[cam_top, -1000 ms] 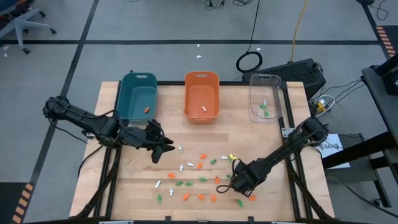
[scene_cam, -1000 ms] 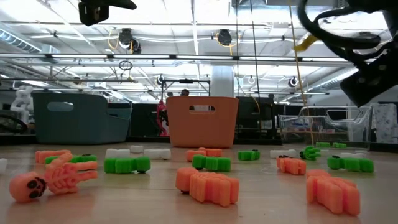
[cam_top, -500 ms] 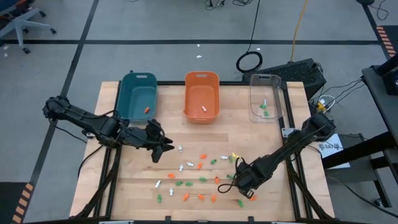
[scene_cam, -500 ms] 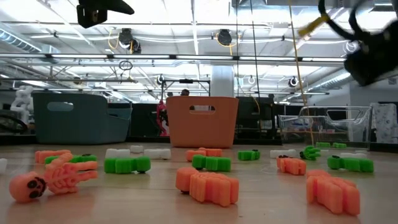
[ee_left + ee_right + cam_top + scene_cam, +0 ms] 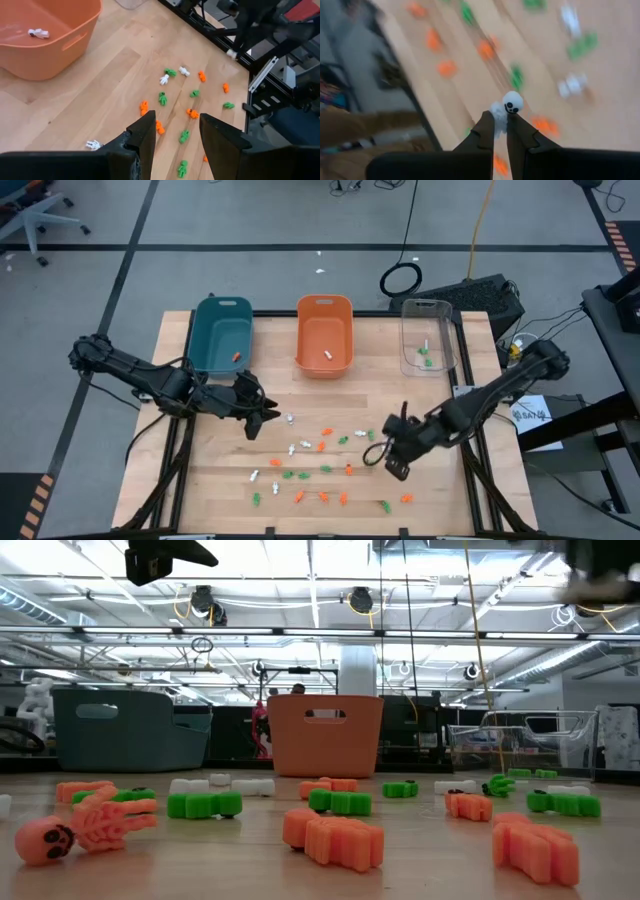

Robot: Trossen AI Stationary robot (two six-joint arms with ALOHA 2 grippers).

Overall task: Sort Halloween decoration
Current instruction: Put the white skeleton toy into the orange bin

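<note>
From where I sit the sort looks barely begun. On the far left the teal bin (image 5: pixel 221 332), opaque moulded plastic with rounded corners, holds what looks like one small orange piece. The left gripper (image 5: pixel 262 416) hangs just in front of it over bare wood, its two dark fingers (image 5: pixel 146 140) standing apart with nothing between them.

The table (image 5: pixel 190 480) is pale planked wood, matte. In the middle at the far edge, the orange bin (image 5: pixel 324 333) has the same tub shape and carries a single white trinket (image 5: pixel 38 33) on its floor.

Most of the Halloween decoration (image 5: pixel 323 446) is unsorted, scattered over the near middle of the table: stubby orange, green and white figures in smooth, slightly glossy plastic. From table height I make out ribbed little bodies and one orange skeleton (image 5: pixel 80 828) with a round skull, lying flat.

To the right of the scatter, the right gripper (image 5: pixel 396 461) is lifted off the wood. Its fingers are pinched tight on a white skeleton (image 5: pixel 506 107), the round skull with dark eye sockets poking out past the tips.

Far right, the clear bin (image 5: pixel 427 337) has thin see-through walls and a few green and white pieces inside. By my count only a handful are binned; nearly everything else is left to do.
</note>
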